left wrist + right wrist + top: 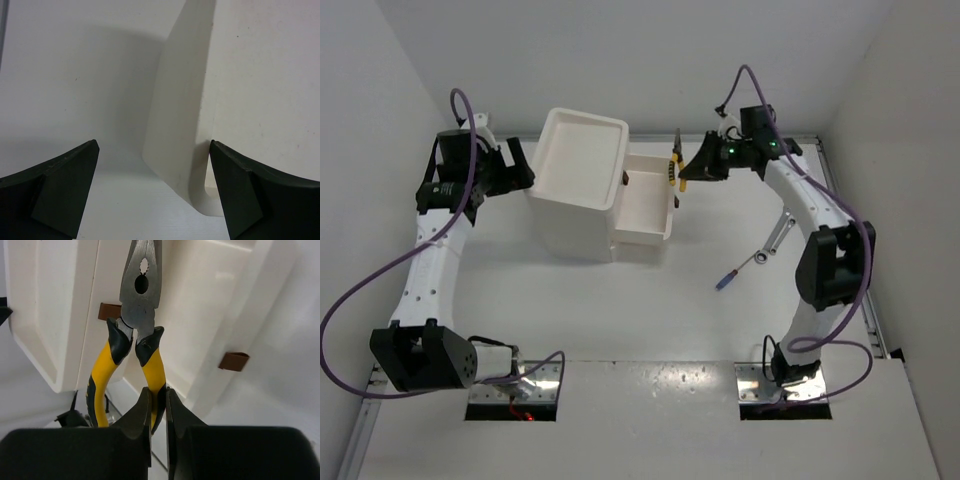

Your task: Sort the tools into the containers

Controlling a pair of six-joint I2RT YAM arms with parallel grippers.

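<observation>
On the left, the left gripper [523, 170] is standing released just beside the left wall of the white drawer unit [570, 225]. In the left wrist view its fingers [65, 190] are spreading wide either side of the unit's corner, gripping nothing. A lower drawer [645, 205] is sitting pulled out to the right. At that drawer's right rim, the right gripper [158, 400] is clenching the yellow-handled pliers [140, 315] by one handle only, nose pointing toward the back wall. Whether the pliers are hanging over the drawer's inside or just outside it cannot be told. The pliers are probably behaving as a stiff, head-heavy steel tool. The rubbery sleeves are likely giving good friction, but with one handle pinched the free one may be swinging at the pivot and the nose may be sagging. A hold across both handles near the joint would be steadier. Further right, on the table, the blue-handled screwdriver [725, 280] is lying loose, light and liable to roll, and best taken across its handle. The silver wrenches [777, 235] beside it are lying flat, thin and slippery, best pinched across the shank.
</observation>
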